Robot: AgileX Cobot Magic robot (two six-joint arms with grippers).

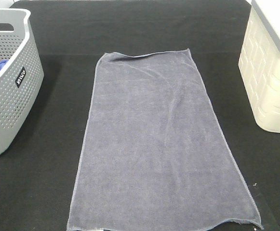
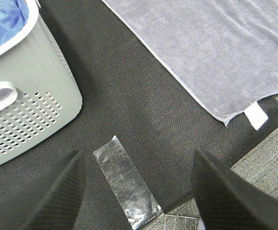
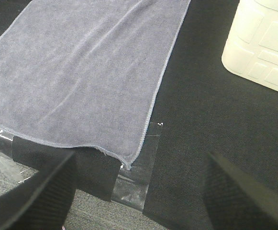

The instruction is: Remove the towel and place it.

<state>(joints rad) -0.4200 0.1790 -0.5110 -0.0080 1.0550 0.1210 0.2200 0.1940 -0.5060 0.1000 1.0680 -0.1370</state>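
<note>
Both grippers, left [image 2: 136,191] and right [image 3: 139,191], gaping empty off the table's near edge; towel [image 1: 159,144] flat mid-table, liable to bunch or drag if pinched by one corner only.

A small black label [image 1: 20,77] on the grey perforated basket [image 1: 14,106] bears white lettering, too blurred to read with certainty.
</note>
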